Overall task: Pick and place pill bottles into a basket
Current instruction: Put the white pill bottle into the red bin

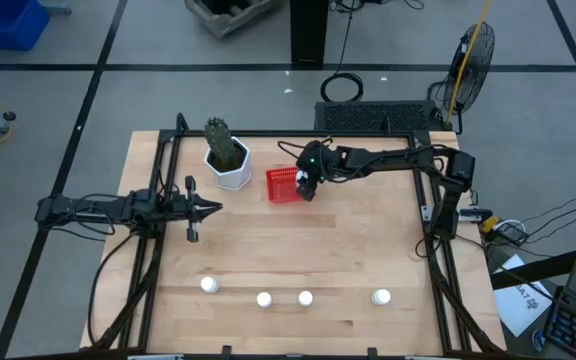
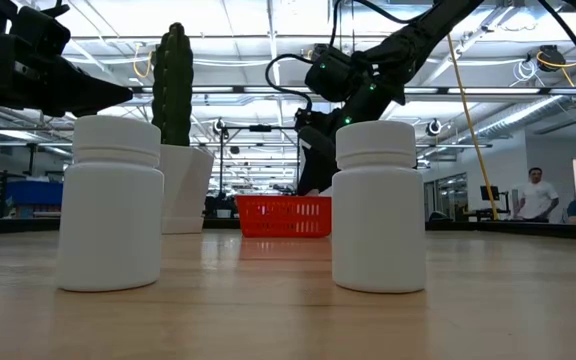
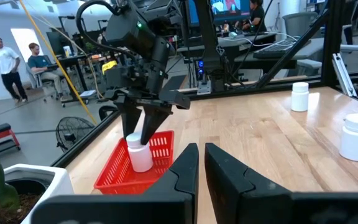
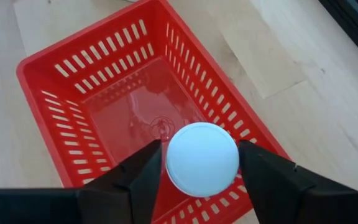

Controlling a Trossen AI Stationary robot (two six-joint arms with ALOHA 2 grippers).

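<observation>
1. Fingers [image 4: 142,180] of right gripper [image 1: 308,183] were clamped on a bottle [image 4: 202,158], one on each side of its cap, held upright.
2. That bottle hung over the basket [image 4: 55,68], at the edge nearest the arm; left wrist view showed its base [image 3: 140,160] down inside the basket, contact with the floor not clear.
3. Basket [image 1: 286,185] sat on the surface [image 1: 298,245] just beside the cactus pot [image 1: 230,165], toward the back.
4. Left gripper [image 1: 206,208] hovered at the left-middle of the surface, well apart from the basket; its fingers [image 3: 225,177] were almost together with a narrow gap, holding nothing.
5. Four more bottles stood in a loose row along the front of the surface: [image 1: 209,285], [image 1: 264,299], [image 1: 305,298], [image 1: 381,296].
6. Low view had two of them close up, [image 2: 110,203] and [image 2: 378,207], both upright and capped.
7. People [image 2: 539,196] showed in the room beyond.
</observation>
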